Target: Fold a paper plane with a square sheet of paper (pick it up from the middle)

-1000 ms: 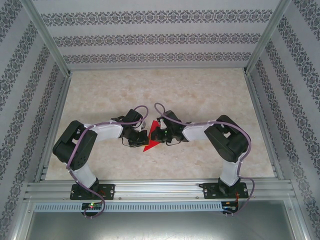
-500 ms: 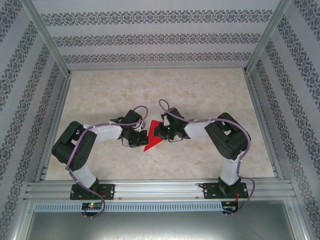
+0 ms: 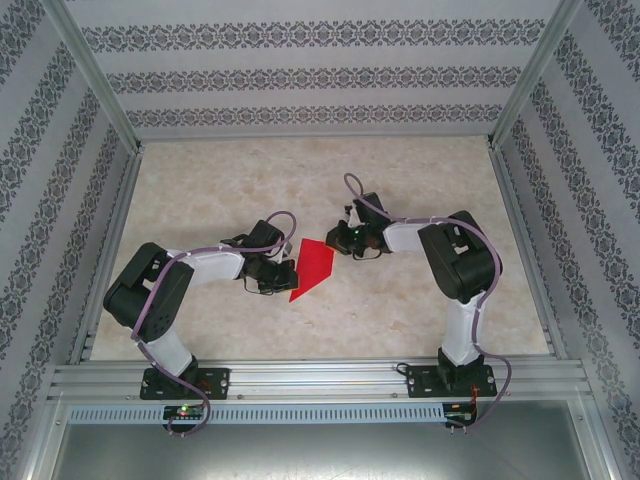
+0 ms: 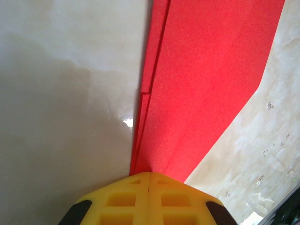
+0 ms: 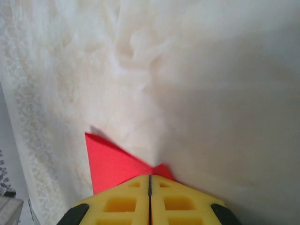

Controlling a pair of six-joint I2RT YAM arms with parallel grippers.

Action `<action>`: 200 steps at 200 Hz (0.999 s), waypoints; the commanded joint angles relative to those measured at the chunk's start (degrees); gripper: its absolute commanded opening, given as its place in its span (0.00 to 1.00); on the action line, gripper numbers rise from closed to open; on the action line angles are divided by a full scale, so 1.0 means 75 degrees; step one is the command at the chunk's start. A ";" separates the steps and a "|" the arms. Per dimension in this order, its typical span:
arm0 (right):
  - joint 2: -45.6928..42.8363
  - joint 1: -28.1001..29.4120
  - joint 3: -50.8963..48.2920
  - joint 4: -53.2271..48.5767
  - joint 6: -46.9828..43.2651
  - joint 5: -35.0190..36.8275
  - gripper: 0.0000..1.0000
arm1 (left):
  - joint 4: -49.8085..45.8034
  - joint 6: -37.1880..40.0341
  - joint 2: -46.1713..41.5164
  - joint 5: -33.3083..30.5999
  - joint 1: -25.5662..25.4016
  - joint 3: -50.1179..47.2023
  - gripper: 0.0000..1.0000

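The bright red paper plane (image 3: 313, 266) lies mid-table between my two grippers, a creased, pointed shape with its tip toward the near edge. My left gripper (image 3: 289, 276) is shut on its left edge. In the left wrist view the yellow fingertips (image 4: 149, 175) pinch stacked red layers (image 4: 206, 70) that fan out away from the camera. My right gripper (image 3: 339, 243) is shut on the paper's far right corner. In the right wrist view, red paper (image 5: 110, 161) sticks out on both sides of the closed tips (image 5: 150, 177).
The table (image 3: 400, 180) is pale marbled stone, boxed in by patterned walls. An aluminium rail (image 3: 320, 378) carrying both arm bases runs along the near edge. Slanted metal posts (image 3: 100, 80) stand at the far corners.
My right gripper has moved up and to the right, away from the left one. The red paper has spread wider between them. The left gripper has stayed put.
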 commanded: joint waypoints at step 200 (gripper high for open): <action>-0.0333 0.1600 -0.0393 0.0168 0.0082 0.0188 0.12 | -0.1005 -0.0028 0.0375 -0.0823 -0.0005 -0.0544 0.02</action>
